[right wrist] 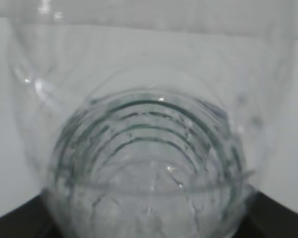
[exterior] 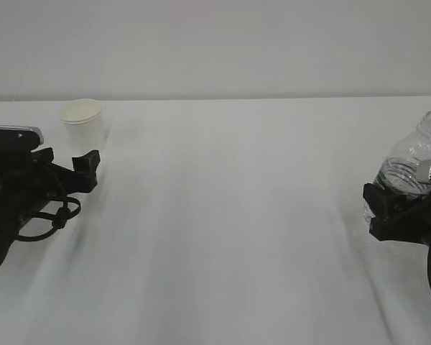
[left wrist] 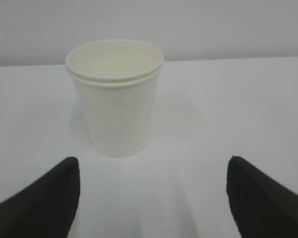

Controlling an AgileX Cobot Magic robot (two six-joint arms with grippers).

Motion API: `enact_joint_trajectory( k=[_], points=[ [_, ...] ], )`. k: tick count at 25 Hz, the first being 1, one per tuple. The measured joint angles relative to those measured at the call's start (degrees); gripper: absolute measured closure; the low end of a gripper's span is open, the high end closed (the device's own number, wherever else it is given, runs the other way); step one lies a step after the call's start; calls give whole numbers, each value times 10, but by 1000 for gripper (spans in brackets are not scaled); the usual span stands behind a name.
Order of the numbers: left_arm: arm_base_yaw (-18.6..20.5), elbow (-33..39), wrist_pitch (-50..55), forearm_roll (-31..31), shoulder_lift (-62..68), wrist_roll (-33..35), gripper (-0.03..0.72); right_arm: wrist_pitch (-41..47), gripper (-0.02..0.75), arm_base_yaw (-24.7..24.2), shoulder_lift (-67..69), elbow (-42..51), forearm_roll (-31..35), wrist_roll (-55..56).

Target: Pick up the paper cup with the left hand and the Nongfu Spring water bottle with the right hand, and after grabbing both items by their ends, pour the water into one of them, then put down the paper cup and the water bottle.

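While the cup (left wrist: 115, 99) stands upright, seemingly empty, near the tabletop's (exterior: 230, 215) far left edge before the spread left gripper (left wrist: 151, 198), the right gripper (exterior: 402, 208) pinches the bottle (exterior: 411, 167) at the right edge.

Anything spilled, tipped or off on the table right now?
Nothing stands out. The cup stands upright on the table, clear of the open left gripper, with no puddle around it. The right gripper is closed on the bottle, which leans a little but shows no spill.
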Motion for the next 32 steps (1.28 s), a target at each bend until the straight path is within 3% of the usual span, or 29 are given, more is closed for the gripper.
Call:
enact_joint_trajectory(
  k=[12, 22, 32],
  points=[
    [1, -98, 0, -61, 98, 0, 4, 0, 283, 0, 0, 0, 0, -9],
    [16, -159, 0, -60, 141, 0, 14, 0, 283, 0, 0, 0, -1, -12],
    [36, -228, -1, -14, 180, -1, 15, 0, 283, 0, 0, 0, -1, -12]
  ],
)
